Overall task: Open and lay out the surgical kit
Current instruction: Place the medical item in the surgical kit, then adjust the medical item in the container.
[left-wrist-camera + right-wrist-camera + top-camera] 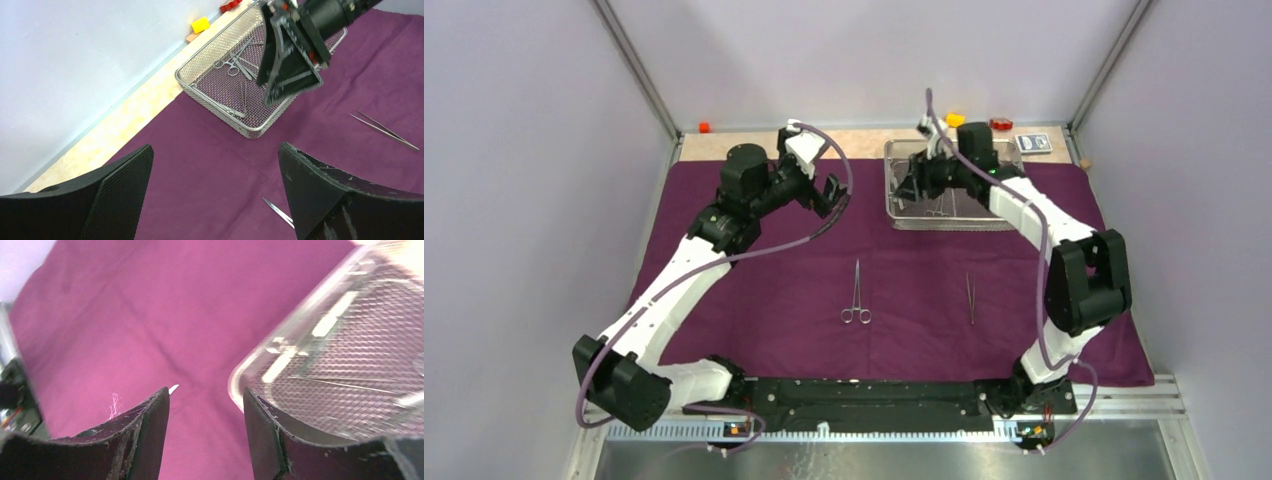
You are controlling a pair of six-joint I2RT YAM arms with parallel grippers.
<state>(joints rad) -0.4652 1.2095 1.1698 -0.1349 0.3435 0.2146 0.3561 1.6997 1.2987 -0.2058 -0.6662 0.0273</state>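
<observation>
**A:** Item one, the wrap?
**B:** Dark purple cloth wrap (754, 270), spread flat over most of the desk (864, 140). A tan strip of desk shows along the far edge.

**A:** Tray?
**B:** Steel mesh tray (954, 226), on the far right part of the cloth. Several ring-handled instruments (231, 64) lie inside it.

**A:** Pieces laid out?
**B:** Two, on the cloth near the middle and well apart. One ring-handled clamp (856, 295), rings toward the near side. To its right, one pair of tweezers (971, 298).

**A:** Left arm (674, 290)?
**B:** Left jaws over the far left part of the cloth, left of the tray, spread wide with nothing between them.

**A:** Right arm (1024, 205)?
**B:** Right jaws over the left end of the tray, parted to a moderate gap and gripping nothing.

**A:** Sundries?
**B:** All on the far strip. Orange block (705, 127) at the left, then yellow block (955, 120), red block (1001, 124) and card packet (1034, 142) behind the tray.
</observation>
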